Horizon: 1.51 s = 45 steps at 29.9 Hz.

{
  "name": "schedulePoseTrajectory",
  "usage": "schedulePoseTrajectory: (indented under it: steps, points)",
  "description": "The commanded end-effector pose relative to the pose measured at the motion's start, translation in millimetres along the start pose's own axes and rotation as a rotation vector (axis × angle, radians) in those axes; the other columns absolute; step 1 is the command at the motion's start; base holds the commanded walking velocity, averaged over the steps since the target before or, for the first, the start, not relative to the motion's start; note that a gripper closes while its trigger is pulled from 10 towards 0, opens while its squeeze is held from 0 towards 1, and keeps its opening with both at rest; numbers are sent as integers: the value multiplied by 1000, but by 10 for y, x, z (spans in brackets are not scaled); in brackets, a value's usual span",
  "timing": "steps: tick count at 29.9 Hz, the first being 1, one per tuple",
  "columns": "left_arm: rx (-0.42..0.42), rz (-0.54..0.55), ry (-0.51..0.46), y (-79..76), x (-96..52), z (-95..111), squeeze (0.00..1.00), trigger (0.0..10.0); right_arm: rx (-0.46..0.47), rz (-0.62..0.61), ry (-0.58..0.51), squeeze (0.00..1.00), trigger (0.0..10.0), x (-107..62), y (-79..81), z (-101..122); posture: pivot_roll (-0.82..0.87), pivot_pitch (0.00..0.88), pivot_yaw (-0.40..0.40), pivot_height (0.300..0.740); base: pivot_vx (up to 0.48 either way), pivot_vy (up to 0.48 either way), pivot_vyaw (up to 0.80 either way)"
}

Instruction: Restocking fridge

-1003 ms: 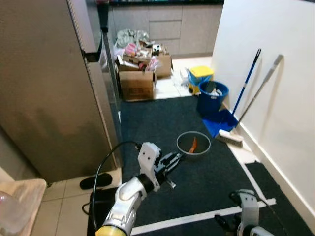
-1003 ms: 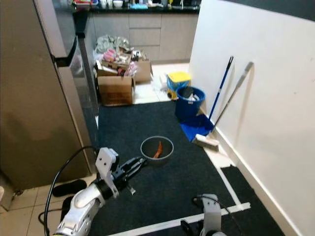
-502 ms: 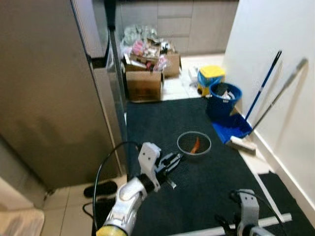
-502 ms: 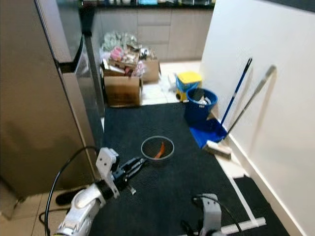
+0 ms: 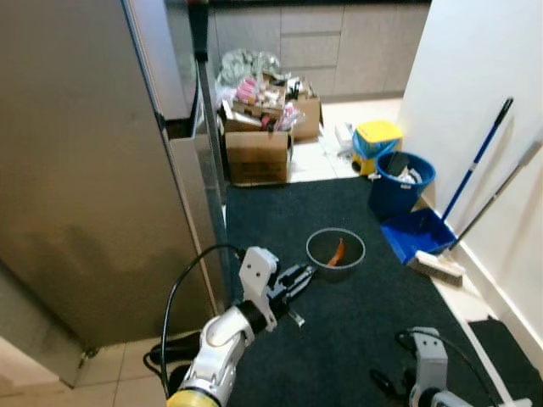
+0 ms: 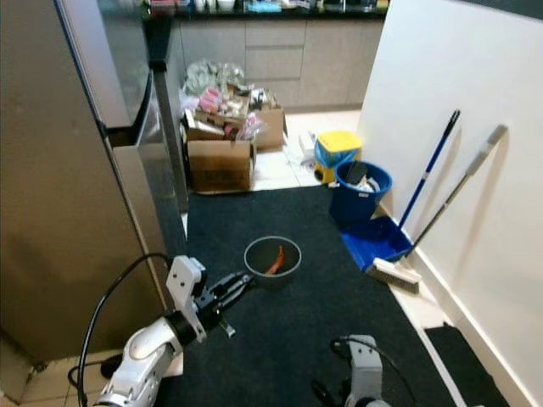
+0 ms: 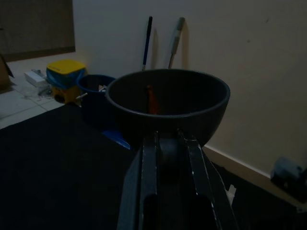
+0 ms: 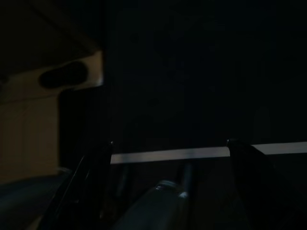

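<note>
Holding a grey bowl (image 5: 335, 248) by its near rim, the left gripper (image 5: 299, 275) is pinched tight on it high above the dark mat (image 5: 339, 339), and an orange carrot (image 5: 338, 251) lies inside. The right gripper (image 8: 168, 143) hangs low at the robot's side, its fingers spread wide with nothing between them. I'd judge the robot is mid-carry, bringing the carrot to the fridge (image 5: 93, 161), whose door edge stands just to its left; next it must turn that way and lift the bowl to a shelf. Farther off sit a blue bucket (image 5: 400, 180), a dustpan and brush (image 5: 422, 239), leaning mop handles (image 6: 441, 174) and cluttered cardboard boxes (image 5: 259, 148), all crowding the way.
</note>
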<state>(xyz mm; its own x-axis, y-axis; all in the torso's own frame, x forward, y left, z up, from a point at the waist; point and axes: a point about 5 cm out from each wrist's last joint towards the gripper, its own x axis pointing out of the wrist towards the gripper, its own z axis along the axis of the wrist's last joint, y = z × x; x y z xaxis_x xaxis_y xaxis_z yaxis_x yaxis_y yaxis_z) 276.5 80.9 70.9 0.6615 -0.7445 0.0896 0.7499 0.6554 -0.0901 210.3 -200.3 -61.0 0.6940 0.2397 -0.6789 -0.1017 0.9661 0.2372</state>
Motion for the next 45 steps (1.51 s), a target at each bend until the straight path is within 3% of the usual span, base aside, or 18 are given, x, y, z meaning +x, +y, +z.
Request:
schedulePoseTrajectory:
  steps: [1, 20, 27, 45]
  points:
    - [10, -19, -1, -29, 19, 6, 0, 10000, 9, -18, 3, 0, 10000, -28, -51, -23, -22, 25, -2, 740, 307, 0, 0]
    - [7, -31, 5, -41, 26, -9, 0, 10000, 9, -13, -3, 0, 10000, -30, -55, -12, -27, 21, -1, 740, 299, 0, 0]
    - [-14, -2, 22, -22, 25, -49, 0, 10000, 29, 18, -14, 0, 10000, -36, -55, -2, -28, 17, 0, 740, 0, 0, 0]
    - [-20, -8, 31, -37, -28, -84, 0, 10000, 54, 65, -7, 0, 10000, -44, -29, -37, -22, 31, 3, 740, 0, 0, 794]
